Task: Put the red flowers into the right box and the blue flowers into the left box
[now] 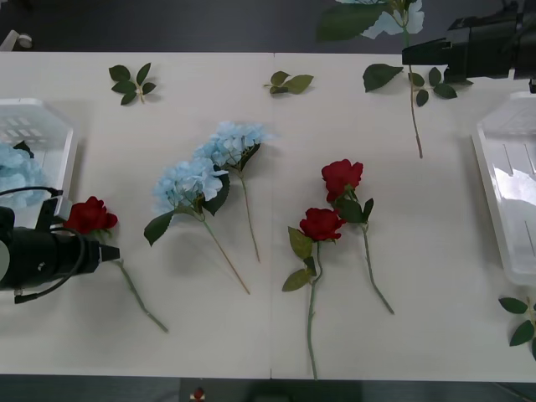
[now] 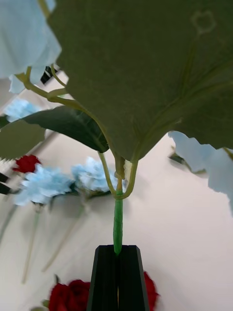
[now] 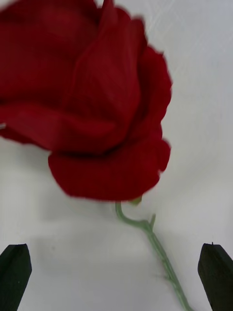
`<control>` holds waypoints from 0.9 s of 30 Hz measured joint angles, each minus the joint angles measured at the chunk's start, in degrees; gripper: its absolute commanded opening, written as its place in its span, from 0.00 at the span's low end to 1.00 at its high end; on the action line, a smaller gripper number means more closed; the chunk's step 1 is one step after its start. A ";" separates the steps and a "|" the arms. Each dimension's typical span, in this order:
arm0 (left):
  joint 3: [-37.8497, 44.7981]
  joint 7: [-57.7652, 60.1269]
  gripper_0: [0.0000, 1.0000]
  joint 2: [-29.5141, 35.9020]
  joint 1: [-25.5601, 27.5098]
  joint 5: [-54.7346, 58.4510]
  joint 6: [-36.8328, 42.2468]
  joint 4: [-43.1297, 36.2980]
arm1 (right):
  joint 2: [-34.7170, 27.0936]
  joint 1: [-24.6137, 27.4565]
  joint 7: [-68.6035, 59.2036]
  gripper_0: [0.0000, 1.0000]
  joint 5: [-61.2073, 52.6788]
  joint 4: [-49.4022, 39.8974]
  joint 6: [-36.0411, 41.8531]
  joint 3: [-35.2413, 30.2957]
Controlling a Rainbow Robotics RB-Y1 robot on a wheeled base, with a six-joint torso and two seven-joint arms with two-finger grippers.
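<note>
Front view first: right gripper (image 1: 408,54) is up at the far edge of the table, pinching the stem of 1 blue flower (image 1: 394,12) that hangs well clear of the left box (image 1: 42,126), which sits across the table on the robot's left. Left gripper (image 1: 113,251) is just beside a red flower (image 1: 89,215), itself just beside that box; its stem runs away toward the near edge.

Right wrist view: black fingers clamped on the green stem (image 2: 118,228), leaf and pale petals above.

Left wrist view: fingers spread wide, nothing held, the rose bloom (image 3: 87,97) dead ahead and its stem (image 3: 160,257) running back between the 2 tips. Left arm looks set to grasp.
</note>
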 measured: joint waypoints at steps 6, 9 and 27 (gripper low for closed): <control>-2.15 3.64 1.00 -0.02 -2.68 -5.76 -0.04 -0.01 | -0.22 11.07 8.37 0.00 -7.63 -12.46 -3.44 -3.55; -2.93 5.66 1.00 -0.03 -3.05 -6.10 -0.06 -0.13 | 0.56 15.64 10.39 0.00 -10.73 -18.09 -6.07 -3.84; 14.03 -18.13 1.00 5.83 10.46 15.43 -0.96 -24.37 | 16.29 22.68 10.38 0.00 -7.17 -23.18 -7.33 -5.30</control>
